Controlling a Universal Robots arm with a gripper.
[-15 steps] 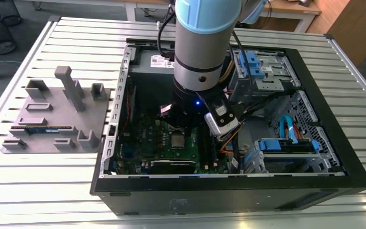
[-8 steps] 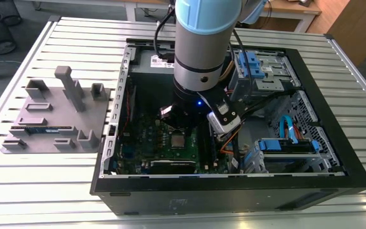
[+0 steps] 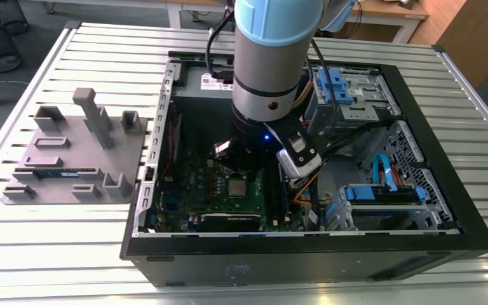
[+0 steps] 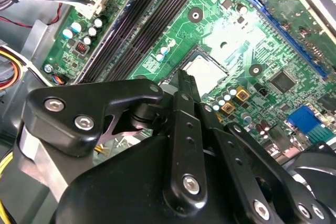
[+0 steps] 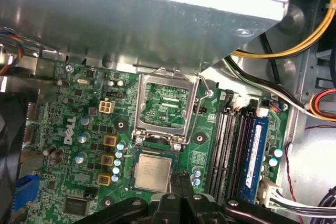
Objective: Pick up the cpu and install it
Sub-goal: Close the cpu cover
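The cpu [image 5: 152,173] lies flat in its socket on the green motherboard [image 5: 79,103], silvery top up; it also shows in the second wrist view [image 4: 203,72] and in the exterior view [image 3: 238,186]. The socket's metal frame [image 5: 167,103] is swung open beside it, and its lever wire stands raised. My gripper [image 5: 182,181] hovers just above the board at the chip's edge, its black fingers [image 4: 184,80] pressed together with nothing between them. The chip is apart from the fingers.
The arm [image 3: 269,70] reaches down into the open black computer case [image 3: 312,254]. Memory slots with a blue stick [image 5: 255,156] run beside the socket. Cable bundles [image 5: 294,40] and drive bays [image 3: 350,92] crowd the case. A grey fixture plate [image 3: 70,159] lies at the exterior view's left.
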